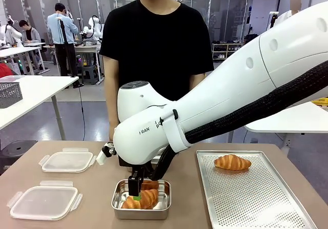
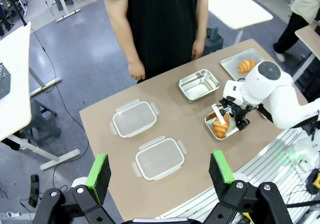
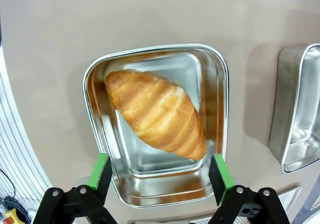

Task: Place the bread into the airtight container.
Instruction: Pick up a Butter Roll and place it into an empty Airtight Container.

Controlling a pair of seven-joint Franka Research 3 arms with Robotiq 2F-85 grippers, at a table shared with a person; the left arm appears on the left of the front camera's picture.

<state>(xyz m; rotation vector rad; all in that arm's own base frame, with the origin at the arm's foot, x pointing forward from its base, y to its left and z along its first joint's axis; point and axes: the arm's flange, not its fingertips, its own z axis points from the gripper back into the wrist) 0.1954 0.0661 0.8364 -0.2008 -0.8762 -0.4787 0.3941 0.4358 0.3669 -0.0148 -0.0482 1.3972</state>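
A golden croissant, the bread (image 3: 157,114), lies diagonally in a square steel airtight container (image 3: 220,83) near the table's front edge (image 1: 141,214). My right gripper (image 1: 136,189) hangs open just over it. In the right wrist view its green pads (image 3: 101,171) stand wide apart above the container's near side, with nothing between them. A second piece of bread (image 1: 232,162) rests on the perforated tray (image 1: 256,198) at the right. My left gripper (image 2: 159,171) is open, high above the table. From there the filled container (image 2: 220,125) sits under the right gripper (image 2: 227,116).
Two clear plastic lids (image 1: 67,161) (image 1: 43,202) lie on the table's left half. A second, empty steel container (image 2: 199,84) stands toward the far edge. A person in a black shirt stands at the far side, hands hanging by the table edge.
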